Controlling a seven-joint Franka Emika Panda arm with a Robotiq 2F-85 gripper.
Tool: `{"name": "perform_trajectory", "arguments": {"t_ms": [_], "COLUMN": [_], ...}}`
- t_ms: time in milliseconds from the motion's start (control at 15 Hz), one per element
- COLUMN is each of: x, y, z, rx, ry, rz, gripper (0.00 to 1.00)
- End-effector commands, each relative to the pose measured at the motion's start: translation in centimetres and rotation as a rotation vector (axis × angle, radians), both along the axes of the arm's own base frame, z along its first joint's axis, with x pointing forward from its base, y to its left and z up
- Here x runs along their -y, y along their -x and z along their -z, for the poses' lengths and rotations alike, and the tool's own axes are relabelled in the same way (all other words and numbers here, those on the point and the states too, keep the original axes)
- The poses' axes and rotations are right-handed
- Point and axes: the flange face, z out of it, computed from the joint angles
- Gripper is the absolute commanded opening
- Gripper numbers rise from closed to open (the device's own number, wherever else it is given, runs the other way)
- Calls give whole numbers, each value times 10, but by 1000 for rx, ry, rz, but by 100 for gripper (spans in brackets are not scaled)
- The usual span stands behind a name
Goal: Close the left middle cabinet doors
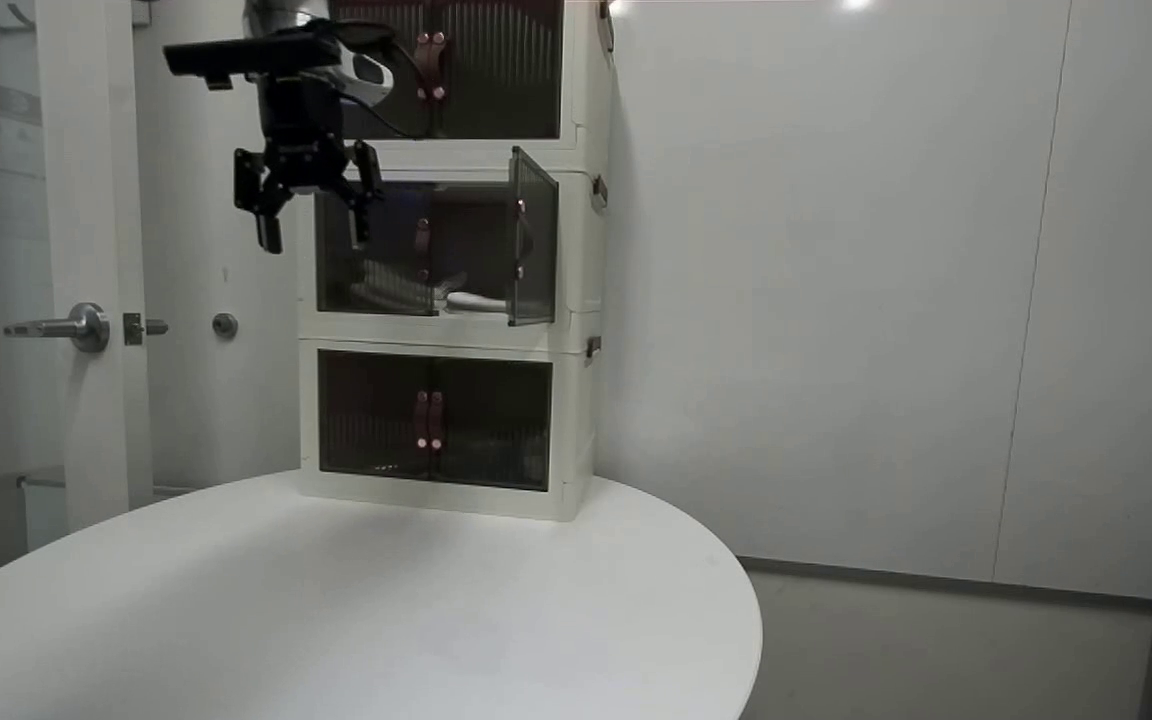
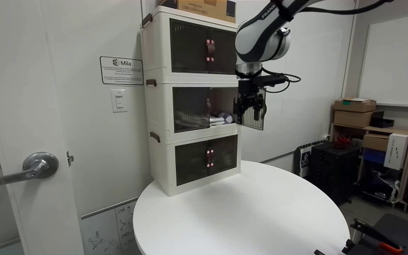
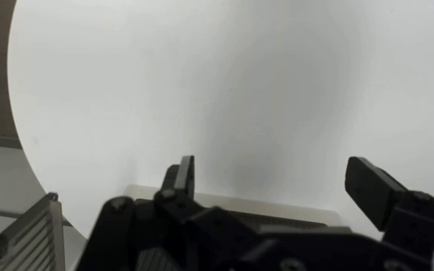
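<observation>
The left middle cabinet door is a see-through leaf with a dark handle; it looks flush with the white cabinet's front. It also shows in an exterior view. The matching right leaf stands swung outward, and its ribbed panel shows at the lower left of the wrist view. My gripper is open and empty, pointing down in front of the cabinet's middle tier. In an exterior view the gripper overlaps the open right leaf; whether they touch cannot be told. The wrist view shows the fingers wide apart.
The cabinet stands on a round white table. Folded cloths lie inside the middle tier. The top doors and bottom doors are shut. A cardboard box sits on top. A room door stands nearby.
</observation>
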Motion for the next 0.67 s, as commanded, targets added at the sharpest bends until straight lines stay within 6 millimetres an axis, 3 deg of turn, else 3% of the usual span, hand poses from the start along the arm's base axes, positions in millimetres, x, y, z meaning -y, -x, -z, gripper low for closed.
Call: {"name": "perform_trajectory", "arguments": {"t_ms": [0,267,467,533,600], "x": [-8,-26,-34,-32,-33], "y": [77,130,155,133,139], "z": [-4,-6,-13,-7,-9], "rx": [9,58,107,53,62], "ry": [-20,6,-6,3,5], "rz": [-20,16,16,1,-1], "gripper": [100,100,100,100,100]}}
